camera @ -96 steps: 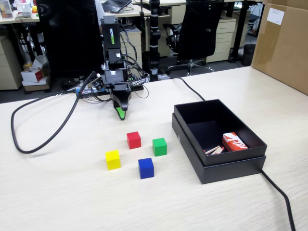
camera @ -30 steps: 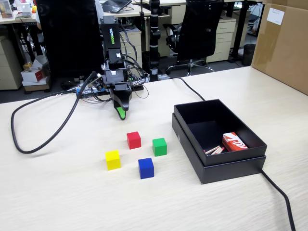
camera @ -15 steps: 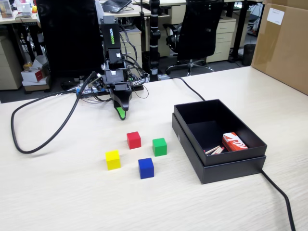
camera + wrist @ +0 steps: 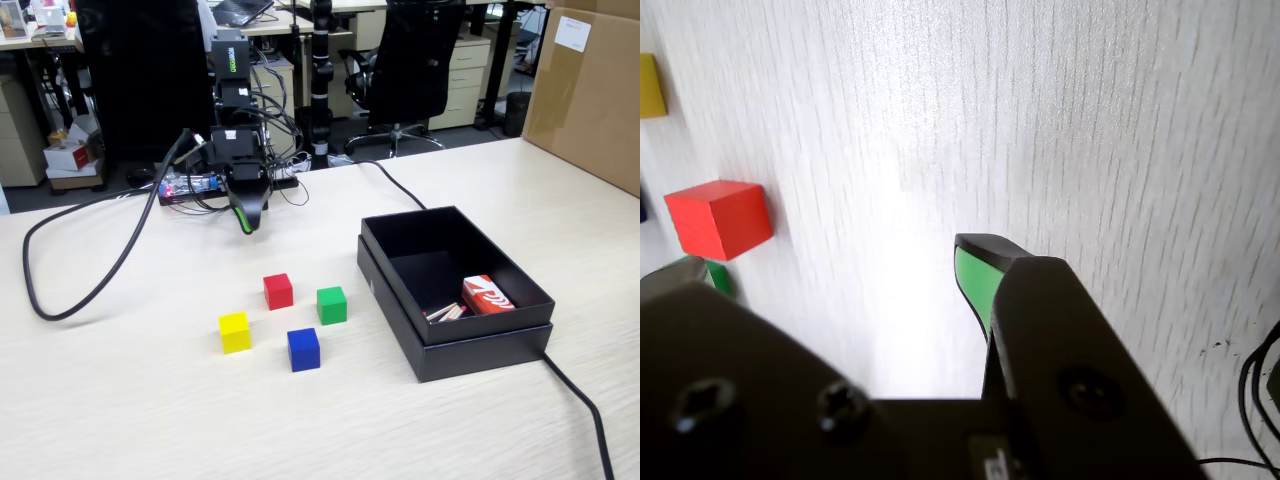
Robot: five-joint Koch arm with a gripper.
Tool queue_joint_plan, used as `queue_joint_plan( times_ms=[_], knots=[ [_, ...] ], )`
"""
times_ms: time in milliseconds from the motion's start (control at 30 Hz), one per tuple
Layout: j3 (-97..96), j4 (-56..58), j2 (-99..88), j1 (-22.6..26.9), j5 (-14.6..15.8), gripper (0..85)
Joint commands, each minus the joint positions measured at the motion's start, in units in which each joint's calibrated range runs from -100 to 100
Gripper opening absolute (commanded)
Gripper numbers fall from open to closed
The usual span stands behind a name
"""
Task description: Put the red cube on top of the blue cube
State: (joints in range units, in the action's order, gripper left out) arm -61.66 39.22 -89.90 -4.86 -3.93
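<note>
The red cube (image 4: 278, 291) sits on the pale table, with the blue cube (image 4: 303, 349) in front of it and slightly to the right, apart from it. My gripper (image 4: 248, 222) hangs above the table behind the cubes, pointing down, well short of the red cube. In the wrist view the red cube (image 4: 718, 218) lies at the left, and the gripper (image 4: 830, 260) stands open and empty over bare table, its green-padded fingertip (image 4: 977, 275) at the right. Only a dark sliver of the blue cube (image 4: 642, 205) shows at the left edge.
A green cube (image 4: 331, 305) sits right of the red one and a yellow cube (image 4: 234, 332) to its front left. A black open box (image 4: 400, 300) holding a red-and-white carton (image 4: 487, 295) stands at the right. Black cables (image 4: 60, 300) cross the table at the left and right.
</note>
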Motion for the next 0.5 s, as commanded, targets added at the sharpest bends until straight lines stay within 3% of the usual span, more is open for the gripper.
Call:
queue_joint_plan(
  times_ms=[0,467],
  knots=[
    [8.35,3.5,6.08,0.0,-0.24,47.2],
    [41.17,12.57,49.68,1.07,0.1,47.5]
  ],
)
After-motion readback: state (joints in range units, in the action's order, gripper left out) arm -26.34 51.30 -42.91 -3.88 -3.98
